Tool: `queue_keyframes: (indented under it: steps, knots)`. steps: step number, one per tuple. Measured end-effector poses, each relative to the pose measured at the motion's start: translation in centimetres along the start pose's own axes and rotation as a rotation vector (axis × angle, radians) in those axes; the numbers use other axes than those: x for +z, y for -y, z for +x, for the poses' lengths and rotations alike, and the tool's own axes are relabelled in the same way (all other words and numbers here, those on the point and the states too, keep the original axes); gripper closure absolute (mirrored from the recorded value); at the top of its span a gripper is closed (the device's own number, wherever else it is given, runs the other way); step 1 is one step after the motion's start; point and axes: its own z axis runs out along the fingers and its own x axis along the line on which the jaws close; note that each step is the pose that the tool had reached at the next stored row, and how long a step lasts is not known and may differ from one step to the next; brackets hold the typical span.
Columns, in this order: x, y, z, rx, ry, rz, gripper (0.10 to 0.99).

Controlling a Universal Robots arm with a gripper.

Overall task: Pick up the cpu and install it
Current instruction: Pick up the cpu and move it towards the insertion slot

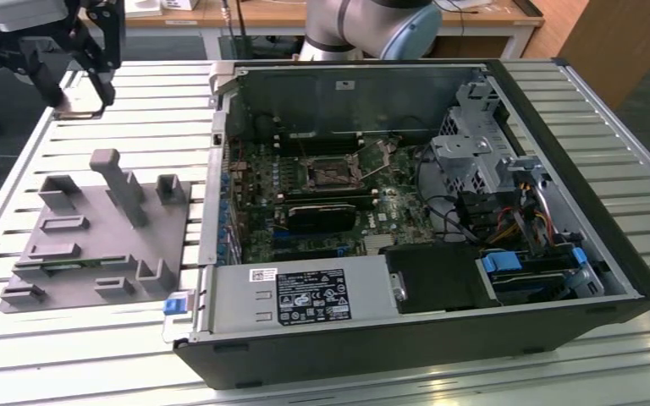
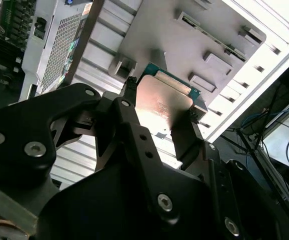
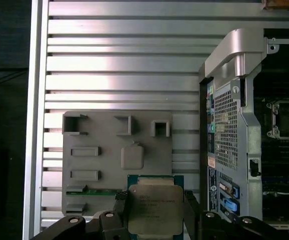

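Note:
The cpu point(image 3: 153, 209), a flat square chip with a shiny metal top and a green edge, is clamped between my gripper's point(image 3: 154, 201) two black fingers point(image 3: 120, 200), so the gripper is shut on it. In the second wrist view the cpu point(image 2: 164, 97) hangs in the gripper point(image 2: 163, 104) above the grey peg tray point(image 2: 199, 35). In the exterior view the gripper point(image 1: 74, 95) is raised at the far left, above the table behind the tray point(image 1: 88, 228), with the cpu point(image 1: 81, 106) at its tips. The black socket frame point(image 1: 334, 175) lies on the board inside the open case point(image 1: 596, 254).
The grey tray point(image 3: 117, 150) with upright pegs lies on the slatted metal table point(image 1: 31, 169), left of the case in the exterior view. The case's metal wall point(image 3: 229, 115) and its drive cages point(image 1: 472, 152) rise around the board. The arm's base point(image 1: 359, 30) stands behind the case.

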Motion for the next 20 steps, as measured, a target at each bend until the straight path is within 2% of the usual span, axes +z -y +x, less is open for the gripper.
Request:
queue_keyframes:
  steps: [8,20]
  knots:
    - [0.01,-0.39,-2.05,0.000,0.0000,0.000,0.557]
    - [0.02,-0.86,-4.05,0.000,0.0000,0.000,0.557]
